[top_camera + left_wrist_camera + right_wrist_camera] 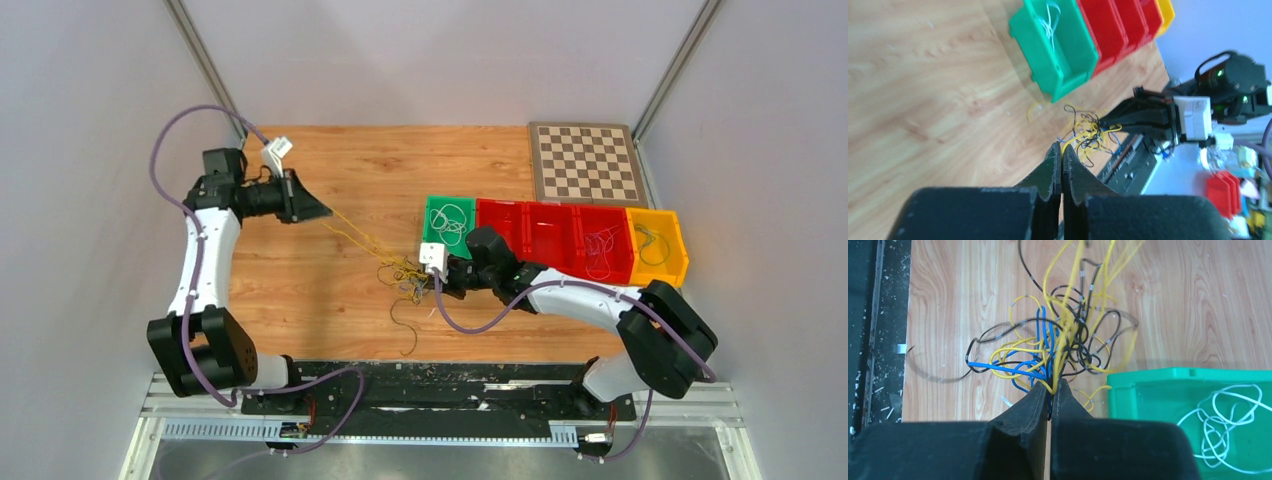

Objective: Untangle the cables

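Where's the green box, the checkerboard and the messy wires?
green box (1038, 57): left wrist view, on its outer side wall.
checkerboard (585, 162): top view, middle of the board.
wires (1064, 340): right wrist view, middle of the tangle.

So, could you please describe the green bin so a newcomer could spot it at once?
On the wooden table, a row of plastic bins sits beside the chessboard. The green bin is its left end, nearest the cables, the only green one, holding white wire.
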### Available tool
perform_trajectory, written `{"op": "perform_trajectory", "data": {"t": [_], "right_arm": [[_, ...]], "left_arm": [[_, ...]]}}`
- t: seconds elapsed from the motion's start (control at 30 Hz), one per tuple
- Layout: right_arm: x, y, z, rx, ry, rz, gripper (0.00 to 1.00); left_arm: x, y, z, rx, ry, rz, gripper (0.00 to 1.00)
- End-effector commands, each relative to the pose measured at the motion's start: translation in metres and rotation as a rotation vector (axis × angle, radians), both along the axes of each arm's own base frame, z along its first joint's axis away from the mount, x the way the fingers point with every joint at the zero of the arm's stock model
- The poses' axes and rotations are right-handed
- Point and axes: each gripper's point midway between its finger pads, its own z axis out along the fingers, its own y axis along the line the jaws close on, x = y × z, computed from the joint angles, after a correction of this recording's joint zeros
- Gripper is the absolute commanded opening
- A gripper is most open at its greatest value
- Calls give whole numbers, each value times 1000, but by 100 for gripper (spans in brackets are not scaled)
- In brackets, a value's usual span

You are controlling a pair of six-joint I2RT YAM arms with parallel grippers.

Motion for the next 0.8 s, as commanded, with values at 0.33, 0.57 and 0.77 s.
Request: {"op": "perform_trajectory", "data": {"t": [0.33,0.57,0.77], "right_arm": [[-14,-63,-51,-311,22,-23,0],[-24,-86,-65,-388,10,-13,0],[-24,-95,-75,-435,36,-27,5]], "left_arm": [[59,93,231,-1,-555,362,0],[64,107,284,-8,-686,423,0],[66,109,335,-57,-772,430,0]]}}
